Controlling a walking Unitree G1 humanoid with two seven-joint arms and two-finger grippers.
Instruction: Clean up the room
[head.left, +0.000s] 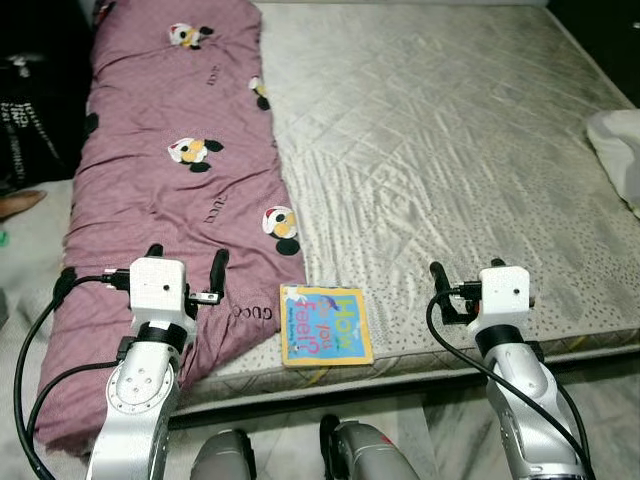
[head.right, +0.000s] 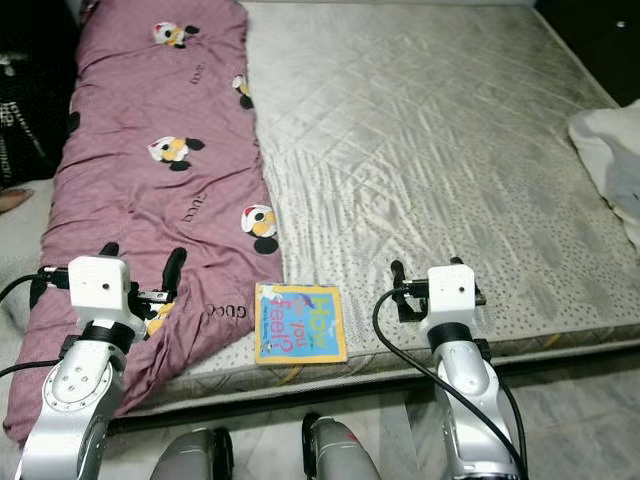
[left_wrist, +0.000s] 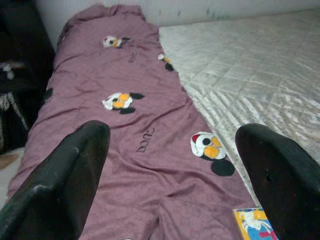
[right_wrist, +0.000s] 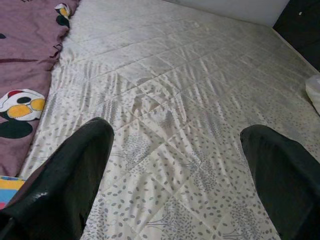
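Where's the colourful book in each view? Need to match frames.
Left eye: book on the mattress's near edge, between the arms.
Right eye: same spot.
Left wrist: its corner beside a claw finger.
Right wrist: a corner sliver.
Shared landmark: purple blanket edge beside it.

A colourful book lies at the mattress edge, beside the purple blanket.

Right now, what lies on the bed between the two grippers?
In the left eye view, a colourful book lies at the mattress edge between the left gripper and the right gripper, beside the purple blanket.
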